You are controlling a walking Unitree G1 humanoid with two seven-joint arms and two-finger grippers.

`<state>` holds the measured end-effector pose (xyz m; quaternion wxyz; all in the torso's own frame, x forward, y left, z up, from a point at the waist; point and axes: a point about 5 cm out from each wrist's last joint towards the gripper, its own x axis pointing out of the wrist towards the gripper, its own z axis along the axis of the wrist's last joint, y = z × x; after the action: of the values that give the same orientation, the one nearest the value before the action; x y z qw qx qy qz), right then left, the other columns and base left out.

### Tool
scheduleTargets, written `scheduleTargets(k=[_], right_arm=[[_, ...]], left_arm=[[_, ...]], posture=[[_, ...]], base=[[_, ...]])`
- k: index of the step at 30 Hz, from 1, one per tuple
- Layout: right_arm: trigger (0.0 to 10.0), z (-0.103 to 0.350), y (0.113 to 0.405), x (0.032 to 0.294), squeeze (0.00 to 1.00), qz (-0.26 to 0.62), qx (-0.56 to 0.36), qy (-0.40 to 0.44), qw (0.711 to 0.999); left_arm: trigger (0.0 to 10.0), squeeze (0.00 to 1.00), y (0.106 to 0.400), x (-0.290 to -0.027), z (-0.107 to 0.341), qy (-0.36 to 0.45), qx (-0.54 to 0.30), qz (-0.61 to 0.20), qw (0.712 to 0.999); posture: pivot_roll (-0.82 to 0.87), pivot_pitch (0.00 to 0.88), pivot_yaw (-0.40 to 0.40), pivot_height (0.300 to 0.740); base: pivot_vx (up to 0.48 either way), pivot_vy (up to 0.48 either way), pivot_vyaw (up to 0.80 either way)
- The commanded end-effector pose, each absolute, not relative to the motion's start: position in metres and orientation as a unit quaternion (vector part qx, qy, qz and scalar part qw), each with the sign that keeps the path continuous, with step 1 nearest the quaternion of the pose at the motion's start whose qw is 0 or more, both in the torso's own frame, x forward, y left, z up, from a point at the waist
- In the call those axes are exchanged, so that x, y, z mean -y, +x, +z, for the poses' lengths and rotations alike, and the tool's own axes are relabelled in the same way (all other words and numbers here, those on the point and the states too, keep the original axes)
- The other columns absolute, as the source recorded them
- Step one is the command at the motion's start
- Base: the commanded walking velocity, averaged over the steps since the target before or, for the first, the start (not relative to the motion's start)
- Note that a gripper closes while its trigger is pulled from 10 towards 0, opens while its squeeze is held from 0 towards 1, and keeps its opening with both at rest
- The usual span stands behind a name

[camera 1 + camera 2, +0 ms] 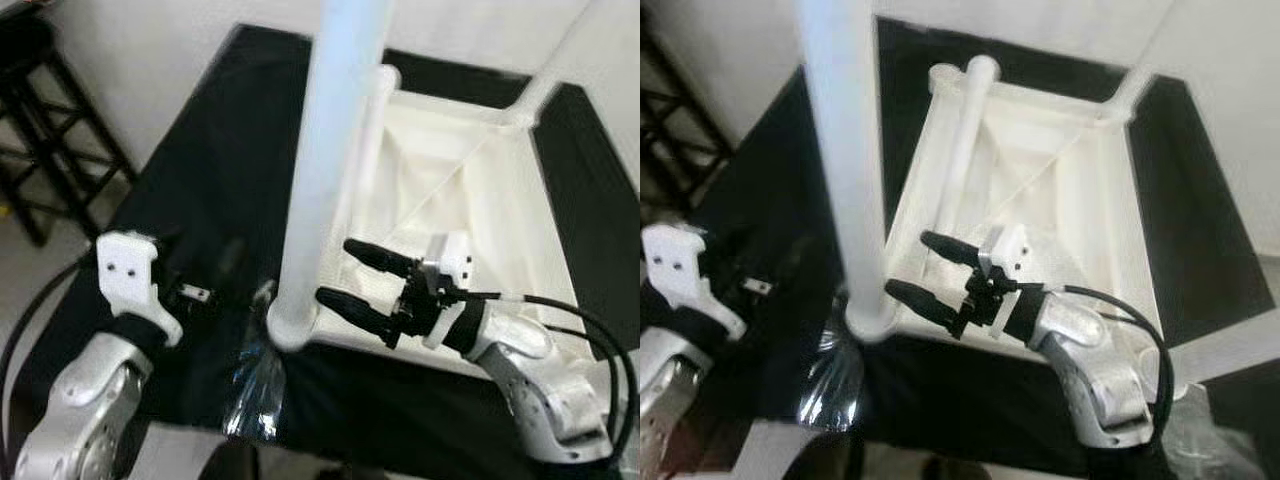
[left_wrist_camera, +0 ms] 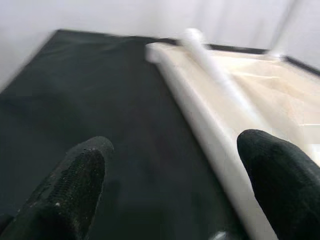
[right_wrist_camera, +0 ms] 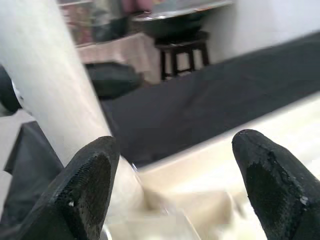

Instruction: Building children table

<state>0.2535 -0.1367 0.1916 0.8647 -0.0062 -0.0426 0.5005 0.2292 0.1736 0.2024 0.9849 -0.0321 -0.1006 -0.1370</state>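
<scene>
Item: children's table [image 1: 470,200], white, lying upside down on a black-covered bench [image 1: 200,170] — underside and frame facing up.

Leg [image 1: 330,150]: one white leg stands upright at the frame's near-left corner, seated at its foot; another leg [image 1: 965,130] lies along the left rail, and a third rises at the far-right corner, about 1 o'clock.

Right claw [image 1: 365,280]: fingers well apart, holding nothing, pointing toward 9 o'clock with its tips just beside the base of the standing leg.

Left claw [image 2: 175,185]: fingers spread, empty, low over the black cloth at 8 o'clock of the frame.

Sundries: clear plastic wrap [image 1: 255,390] at the bench's near edge; dark stool [image 1: 50,130] at 10 o'clock.

Step in hand, by my reckoning — fitting legs. Next calls for closing on the upright leg and steadying or twisting it home.
</scene>
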Motion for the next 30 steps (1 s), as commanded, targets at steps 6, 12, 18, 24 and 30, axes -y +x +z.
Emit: scheduleTargets(k=[6,12,18,24,30], right_arm=[[10.0,0.188,0.249,0.142,0.00,0.541,0.021,-0.021,0.840],[10.0,0.189,0.250,0.153,0.00,0.553,0.010,-0.039,0.832],[10.0,0.189,0.250,0.163,0.00,0.555,-0.003,-0.063,0.830],[10.0,0.191,0.257,0.176,0.00,0.544,-0.002,-0.082,0.835],[10.0,0.196,0.269,0.181,0.00,0.546,0.005,-0.100,0.832]], left_arm=[[10.0,0.00,0.227,-0.169,0.199,-0.030,0.083,-0.151,0.984],[10.0,0.00,0.226,-0.166,0.199,-0.032,0.080,-0.160,0.983],[10.0,0.00,0.224,-0.164,0.199,-0.030,0.082,-0.171,0.981],[10.0,0.00,0.221,-0.155,0.198,-0.032,0.076,-0.214,0.973],[10.0,0.00,0.217,-0.146,0.196,-0.025,0.070,-0.253,0.965]], posture=[[0.08,0.222,-0.101,0.740],[0.08,0.224,-0.101,0.740],[0.09,0.222,-0.100,0.740],[0.09,0.214,-0.091,0.740],[0.09,0.211,-0.091,0.740]], base=[[0.000,0.480,0.00],[0.000,0.480,0.00],[0.000,0.000,0.00],[0.000,0.000,0.00],[0.000,0.000,0.00]])
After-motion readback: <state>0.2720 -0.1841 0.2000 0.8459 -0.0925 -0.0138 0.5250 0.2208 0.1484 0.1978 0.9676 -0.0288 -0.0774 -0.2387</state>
